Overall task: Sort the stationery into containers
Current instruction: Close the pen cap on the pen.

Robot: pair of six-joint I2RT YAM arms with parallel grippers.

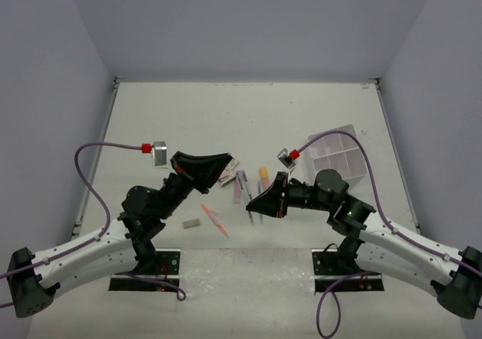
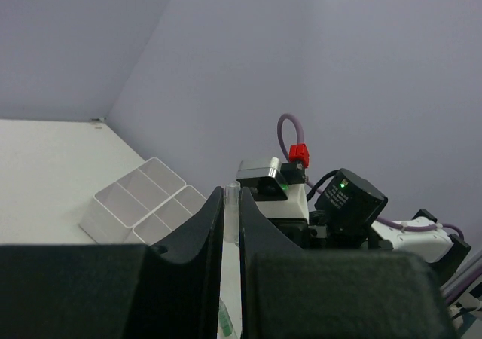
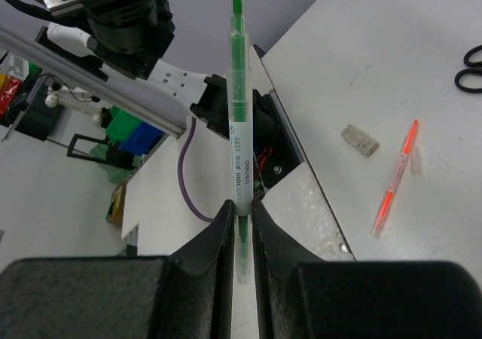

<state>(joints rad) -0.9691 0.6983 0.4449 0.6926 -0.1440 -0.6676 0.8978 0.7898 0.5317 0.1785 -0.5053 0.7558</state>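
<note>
My right gripper is shut on a green highlighter; its bare green tip sticks out well beyond the jaws. In the top view this gripper hangs above the loose stationery at mid-table. My left gripper is shut on a thin clear plastic piece; I cannot tell what it is. In the top view it is raised, pointing right toward the white divided tray. The tray also shows in the left wrist view.
On the table lie a grey eraser, an orange pen, purple and pink markers, an orange marker and a tan block. The right wrist view shows the eraser, the orange pen and black scissors.
</note>
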